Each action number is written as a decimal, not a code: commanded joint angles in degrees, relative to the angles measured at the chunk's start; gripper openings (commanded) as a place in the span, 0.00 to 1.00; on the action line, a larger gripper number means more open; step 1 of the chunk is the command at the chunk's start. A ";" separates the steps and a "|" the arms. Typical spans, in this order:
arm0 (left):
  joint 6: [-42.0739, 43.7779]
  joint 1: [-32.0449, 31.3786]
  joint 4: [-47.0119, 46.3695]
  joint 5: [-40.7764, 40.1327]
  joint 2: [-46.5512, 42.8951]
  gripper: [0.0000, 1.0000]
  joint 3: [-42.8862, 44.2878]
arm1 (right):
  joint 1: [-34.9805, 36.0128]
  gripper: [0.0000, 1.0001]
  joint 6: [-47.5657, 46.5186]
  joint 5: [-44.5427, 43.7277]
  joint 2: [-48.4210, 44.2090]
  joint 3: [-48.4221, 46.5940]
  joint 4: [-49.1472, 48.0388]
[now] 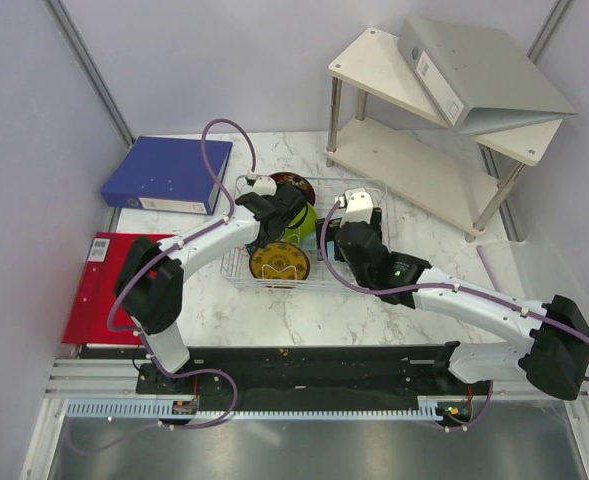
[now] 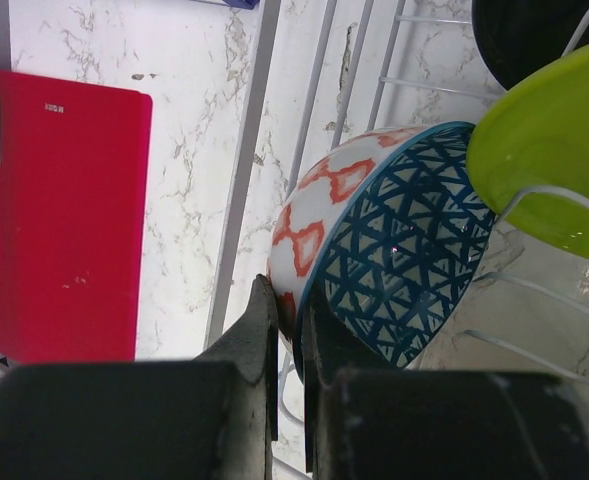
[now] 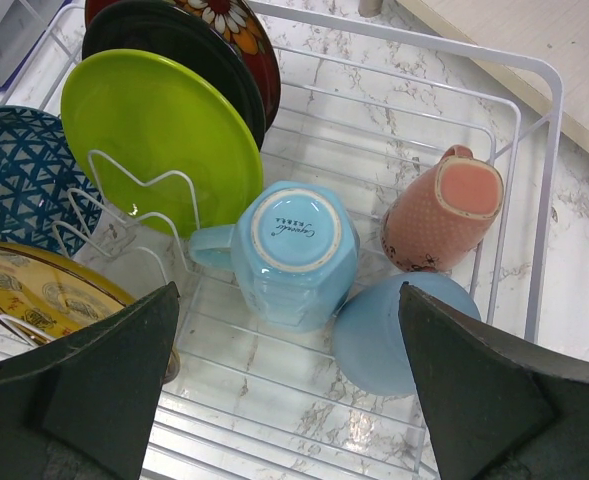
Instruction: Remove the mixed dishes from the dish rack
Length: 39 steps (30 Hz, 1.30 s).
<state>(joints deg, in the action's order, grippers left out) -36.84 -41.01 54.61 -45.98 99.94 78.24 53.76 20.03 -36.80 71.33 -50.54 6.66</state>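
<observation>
Two tools. Left tool (image 2: 289,300) pinches blue dish (image 2: 394,250) rim, mid-frame in rack (image 3: 552,72); best lifted slowly, clear of lime plate (image 2: 554,150). Right tool (image 3: 284,300) spread above mugs (image 3: 294,255).

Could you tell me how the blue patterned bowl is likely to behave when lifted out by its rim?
The blue patterned bowl looks like glazed ceramic: probably stiff, yet breakable. Its glossy surface may slip, as the left pincer pinches only the rim. Standing on edge beside the lime plate, it could swing into it when lifted.
</observation>
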 commanded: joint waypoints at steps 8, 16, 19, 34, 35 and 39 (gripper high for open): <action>-5.61 -2.58 4.80 -5.17 1.57 0.02 4.20 | 0.12 0.98 1.33 -0.47 1.09 -1.66 -0.50; -12.37 -6.01 12.17 -13.70 4.03 0.02 8.41 | 0.12 0.98 1.06 -1.17 1.09 -1.75 -0.50; -15.36 -6.97 16.30 -15.98 5.00 0.02 10.35 | 0.03 0.98 1.06 -1.44 1.00 -1.66 -0.42; -21.08 -7.76 26.59 -18.27 0.43 0.02 17.90 | 0.03 0.98 0.97 -2.40 -1.01 -2.45 0.81; -21.43 -8.11 27.38 -18.27 -0.18 0.02 18.96 | 0.12 0.98 0.89 -2.32 -1.45 -2.71 1.16; -20.47 -8.47 29.85 -18.18 -4.91 0.02 23.01 | 0.12 0.98 0.97 -2.67 -3.91 -3.33 2.31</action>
<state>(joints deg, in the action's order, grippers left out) -53.91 -48.23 78.15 -60.53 103.04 95.24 53.78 20.38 -37.58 71.11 -50.78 8.34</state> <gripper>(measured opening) 0.075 0.982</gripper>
